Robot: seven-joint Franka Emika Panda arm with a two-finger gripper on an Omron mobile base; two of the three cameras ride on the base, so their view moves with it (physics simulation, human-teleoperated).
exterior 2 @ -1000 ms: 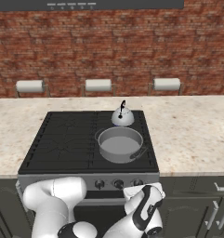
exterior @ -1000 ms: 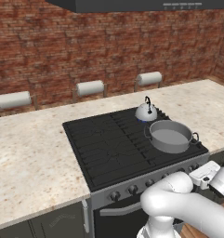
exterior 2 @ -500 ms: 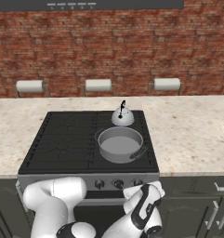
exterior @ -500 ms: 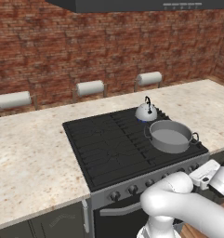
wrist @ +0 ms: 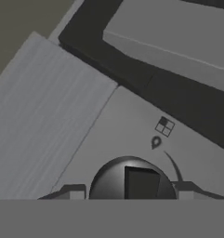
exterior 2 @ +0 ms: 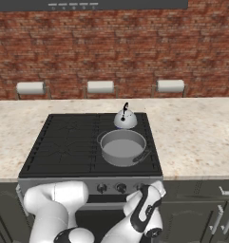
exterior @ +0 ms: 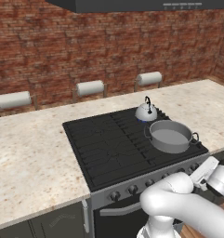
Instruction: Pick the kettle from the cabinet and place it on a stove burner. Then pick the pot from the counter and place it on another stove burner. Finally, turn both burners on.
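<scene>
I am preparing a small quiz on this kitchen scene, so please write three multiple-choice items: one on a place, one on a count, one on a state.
1. Where does the kettle stand?
A. on the stove, behind the pot
B. on the counter, left of the stove
C. inside the pot

2. How many stools with white backrests stand behind the counter?
A. one
B. three
C. five

3. In what state is the pot?
A. tipped on its side
B. upright with a lid on
C. upright, open, with no lid

Key:
1. A: the kettle sits on the black cooktop, on the wall side of the pot.
2. B: a left stool, a middle stool and a right stool show in the right base view.
3. C: its grey inside is visible from above.
</scene>
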